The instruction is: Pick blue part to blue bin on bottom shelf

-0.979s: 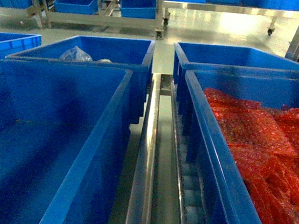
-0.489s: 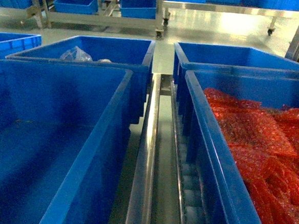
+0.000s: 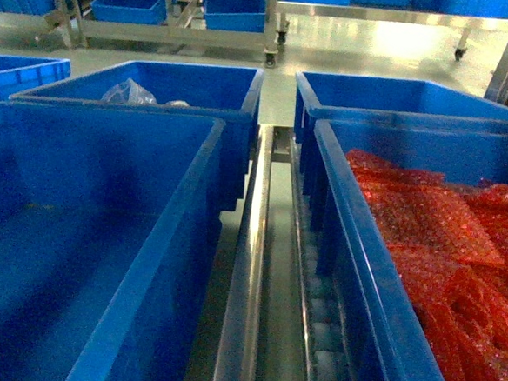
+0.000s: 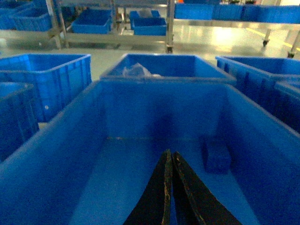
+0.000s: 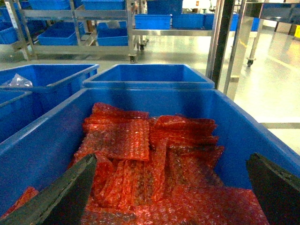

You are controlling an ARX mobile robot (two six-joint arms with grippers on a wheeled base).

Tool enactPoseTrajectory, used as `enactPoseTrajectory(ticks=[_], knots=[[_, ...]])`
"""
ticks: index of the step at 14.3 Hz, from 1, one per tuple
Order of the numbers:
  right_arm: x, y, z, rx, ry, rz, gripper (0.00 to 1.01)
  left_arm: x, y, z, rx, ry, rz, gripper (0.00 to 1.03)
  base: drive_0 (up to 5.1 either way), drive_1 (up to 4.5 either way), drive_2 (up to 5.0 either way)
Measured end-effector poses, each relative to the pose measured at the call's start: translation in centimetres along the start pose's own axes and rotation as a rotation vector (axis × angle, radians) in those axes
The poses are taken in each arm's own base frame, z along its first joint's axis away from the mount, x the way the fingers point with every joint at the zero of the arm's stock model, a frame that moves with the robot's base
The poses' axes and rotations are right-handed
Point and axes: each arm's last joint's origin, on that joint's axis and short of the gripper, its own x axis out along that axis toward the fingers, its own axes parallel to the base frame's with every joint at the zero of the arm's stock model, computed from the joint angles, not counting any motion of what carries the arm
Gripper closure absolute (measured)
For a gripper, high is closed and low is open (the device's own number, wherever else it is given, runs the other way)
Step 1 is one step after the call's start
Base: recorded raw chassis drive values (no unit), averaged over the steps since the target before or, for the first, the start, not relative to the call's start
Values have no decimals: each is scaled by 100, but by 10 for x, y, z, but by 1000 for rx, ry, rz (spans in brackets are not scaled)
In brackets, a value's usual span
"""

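Note:
A small dark blue part (image 4: 216, 154) lies on the floor of a large blue bin (image 4: 70, 154), near its far right corner. My left gripper (image 4: 169, 153) hangs above that bin's floor, shut, with nothing between its black fingers; the part lies a little to its right and apart from it. In the head view this bin (image 3: 172, 237) stands left of the bottom shelf's shiny centre rail (image 3: 250, 269), and neither gripper shows there. My right gripper (image 5: 171, 159) is wide open above the right-hand bin (image 5: 243, 126).
Red bubble-wrap bags (image 5: 140, 150) fill the right bin (image 3: 354, 250). White rollers (image 3: 322, 335) run beside the rail. Behind stand two more blue bins, the left one (image 3: 200, 86) holding a clear plastic bag (image 3: 128, 92). Steel racks with blue bins (image 3: 132, 1) stand across the floor.

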Motion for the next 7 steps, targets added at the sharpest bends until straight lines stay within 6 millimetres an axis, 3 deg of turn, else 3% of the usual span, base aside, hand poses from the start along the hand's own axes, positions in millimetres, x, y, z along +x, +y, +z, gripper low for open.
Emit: enactPoseTrajectory(ticks=[6, 7], knots=[[0, 0, 0, 0, -1, 0, 3, -5, 0, 2, 3, -39, -1, 101, 0, 0, 0], [0, 0, 0, 0, -1, 0, 3, -5, 0, 2, 3, -38, 0, 94, 0, 0, 0]])
